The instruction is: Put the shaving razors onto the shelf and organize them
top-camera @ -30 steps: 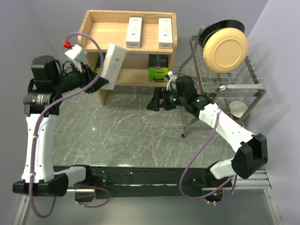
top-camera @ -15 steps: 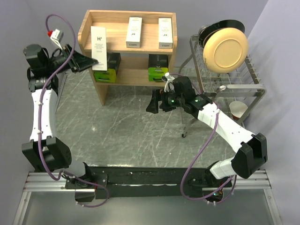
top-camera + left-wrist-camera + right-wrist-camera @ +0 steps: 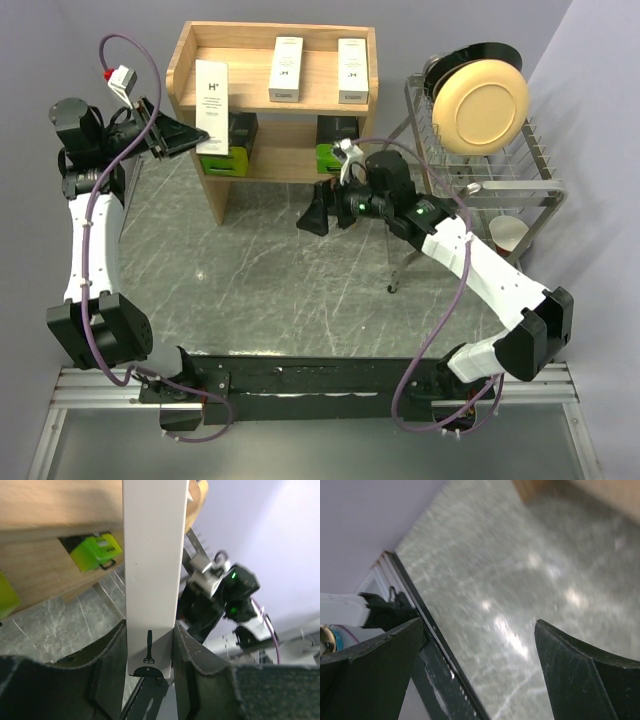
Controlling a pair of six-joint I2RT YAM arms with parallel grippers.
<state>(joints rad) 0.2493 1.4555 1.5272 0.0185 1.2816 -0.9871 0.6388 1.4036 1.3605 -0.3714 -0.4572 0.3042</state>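
The wooden shelf stands at the back of the table. Two white razor boxes lie on its top tier. Two black-and-green razor packs sit on the lower tier. My left gripper is shut on a third white razor box, held upright at the shelf's left end. Whether it rests on the shelf I cannot tell. My right gripper is open and empty, well above the table in front of the shelf.
A wire dish rack holding a cream plate stands to the right of the shelf. A paper cup sits below it. The marble tabletop spreads between the arms. The right arm shows behind the held box.
My left arm swung the white box from a tilted pose in front of the shelf to upright at its left end. The right gripper shifted slightly left.
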